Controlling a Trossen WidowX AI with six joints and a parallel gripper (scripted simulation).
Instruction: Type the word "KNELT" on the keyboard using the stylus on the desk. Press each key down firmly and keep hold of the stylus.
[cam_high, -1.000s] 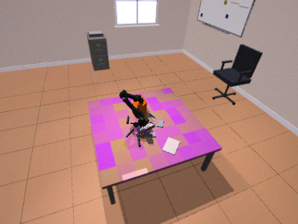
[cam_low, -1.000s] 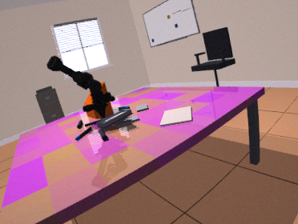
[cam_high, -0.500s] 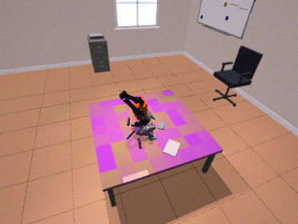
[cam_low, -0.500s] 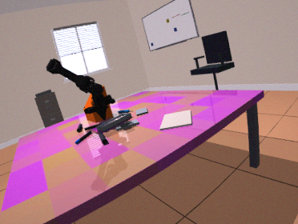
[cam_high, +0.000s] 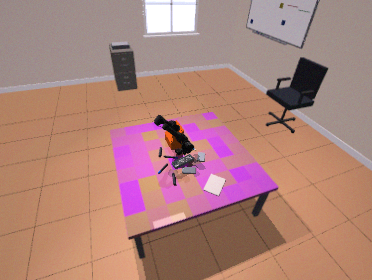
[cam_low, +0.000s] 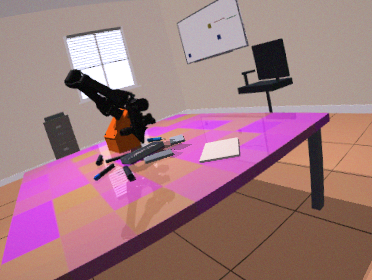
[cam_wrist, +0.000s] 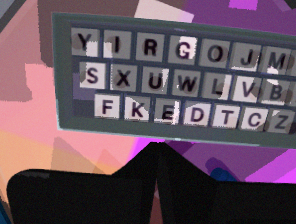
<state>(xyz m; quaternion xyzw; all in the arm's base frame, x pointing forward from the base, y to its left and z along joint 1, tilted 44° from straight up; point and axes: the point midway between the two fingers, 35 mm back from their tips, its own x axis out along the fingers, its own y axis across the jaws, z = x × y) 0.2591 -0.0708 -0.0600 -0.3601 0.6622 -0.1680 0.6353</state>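
Observation:
The grey keyboard (cam_high: 183, 160) (cam_low: 142, 151) (cam_wrist: 175, 80) lies mid-table in front of the orange arm base (cam_high: 172, 137) (cam_low: 116, 134). In the wrist view its letter keys fill the upper half. My gripper (cam_wrist: 156, 149) (cam_low: 146, 120) hangs just above the keyboard's near edge, below the K and E keys. Its black fingers are pressed together and nothing shows between them. Pen-like sticks lie on the table beside the keyboard: a blue one (cam_high: 162, 169) (cam_low: 104, 173) and two black ones (cam_high: 173, 179) (cam_low: 129, 173) (cam_high: 160, 151). I cannot tell which is the stylus.
A white notepad (cam_high: 215, 184) (cam_low: 220, 149) lies right of the keyboard. Small grey blocks (cam_high: 201, 157) (cam_high: 189, 170) (cam_low: 176, 139) sit by the keyboard. The pink-checked table (cam_high: 130, 200) (cam_low: 50, 220) stands in a room with an office chair (cam_high: 295, 92) (cam_low: 265, 75) and a filing cabinet (cam_high: 123, 66) (cam_low: 61, 134).

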